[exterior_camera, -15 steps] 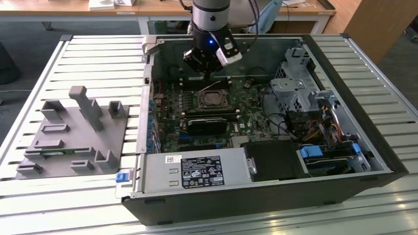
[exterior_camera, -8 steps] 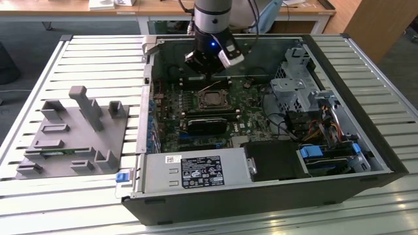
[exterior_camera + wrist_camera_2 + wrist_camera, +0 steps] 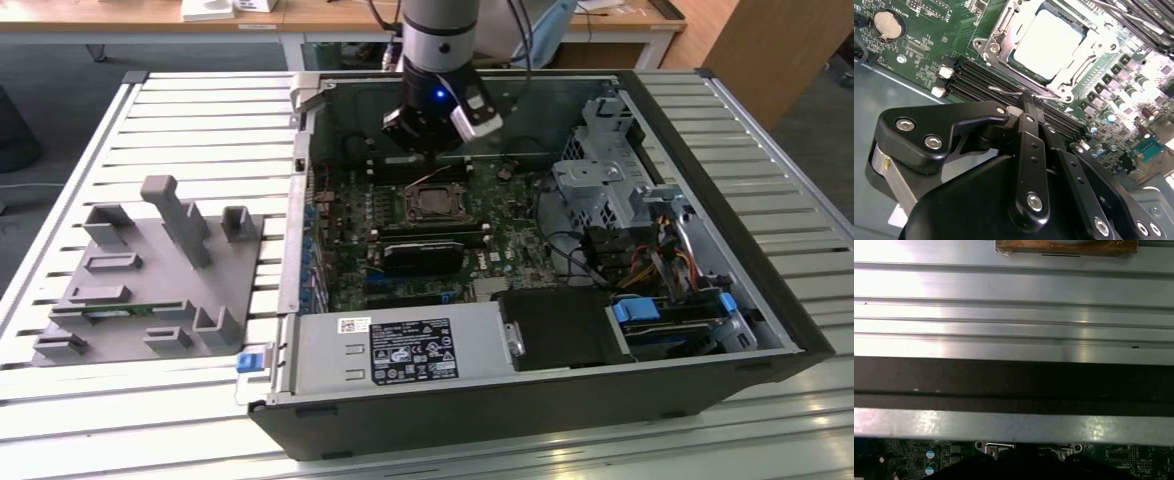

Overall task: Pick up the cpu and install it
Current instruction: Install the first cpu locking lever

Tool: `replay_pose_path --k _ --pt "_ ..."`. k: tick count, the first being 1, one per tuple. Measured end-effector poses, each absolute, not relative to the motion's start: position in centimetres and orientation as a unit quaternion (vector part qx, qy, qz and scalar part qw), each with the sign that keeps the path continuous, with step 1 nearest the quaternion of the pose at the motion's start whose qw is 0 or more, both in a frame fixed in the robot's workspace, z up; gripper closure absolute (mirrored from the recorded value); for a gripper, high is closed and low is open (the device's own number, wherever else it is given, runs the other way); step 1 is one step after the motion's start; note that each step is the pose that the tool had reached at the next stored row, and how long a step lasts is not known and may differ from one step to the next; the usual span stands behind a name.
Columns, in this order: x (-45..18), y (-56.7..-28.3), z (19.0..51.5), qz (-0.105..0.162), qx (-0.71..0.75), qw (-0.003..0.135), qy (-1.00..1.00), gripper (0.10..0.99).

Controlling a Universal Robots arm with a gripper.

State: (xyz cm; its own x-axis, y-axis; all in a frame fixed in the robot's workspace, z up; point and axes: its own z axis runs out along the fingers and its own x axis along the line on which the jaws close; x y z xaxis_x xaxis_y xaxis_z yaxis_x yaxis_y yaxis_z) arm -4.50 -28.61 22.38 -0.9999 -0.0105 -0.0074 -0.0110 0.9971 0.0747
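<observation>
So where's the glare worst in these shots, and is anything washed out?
In the second wrist view the cpu in its socket is blown out to near white, and the board beside it is overexposed. In the first wrist view bright streaks run across the metal slats. The exterior view is unevenly lit, with bright glare on the table slats at the left.

Bench: slatted metal table (image 3: 107, 400) is sitting in the foreground
Behind: wooden desk (image 3: 334, 15) is standing on grey floor (image 3: 160, 55)

Socket (image 3: 434, 203) open from above; memory slots beside; case wall (image 3: 461, 85) behind.
</observation>
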Motion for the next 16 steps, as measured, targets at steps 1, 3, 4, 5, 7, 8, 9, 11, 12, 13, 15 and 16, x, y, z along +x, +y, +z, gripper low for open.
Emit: replay_pose_path --k 1,3,4,5,7,8,9,11,12,13,15,16 --pt "-4.4 -28.6 22.3 0.037 -0.005 0.004 0.999 0.980" --pt "-4.3 -28.5 22.2 0.038 -0.005 0.004 0.999 0.980" --pt "-4.2 -28.5 22.1 0.037 -0.005 0.004 0.999 0.980" --pt "-4.2 -28.4 22.1 0.037 -0.005 0.004 0.999 0.980" --pt "-4.1 -28.4 22.0 0.037 -0.005 0.003 0.999 0.980" --pt "-4.1 -28.4 21.9 0.037 -0.005 0.003 0.999 0.980" --pt "-4.0 -28.4 21.8 0.037 -0.005 0.003 0.999 0.980" --pt "-3.9 -28.4 21.7 0.037 -0.005 0.003 0.999 0.980" --pt "-3.7 -28.4 21.6 0.037 -0.005 0.003 0.999 0.980" --pt "-3.6 -28.4 21.6 0.037 -0.005 0.003 0.999 0.980" --pt "-3.3 -28.4 21.5 0.037 -0.005 0.003 0.999 0.980" --pt "-3.2 -28.4 21.4 0.037 -0.005 0.003 0.999 0.980"
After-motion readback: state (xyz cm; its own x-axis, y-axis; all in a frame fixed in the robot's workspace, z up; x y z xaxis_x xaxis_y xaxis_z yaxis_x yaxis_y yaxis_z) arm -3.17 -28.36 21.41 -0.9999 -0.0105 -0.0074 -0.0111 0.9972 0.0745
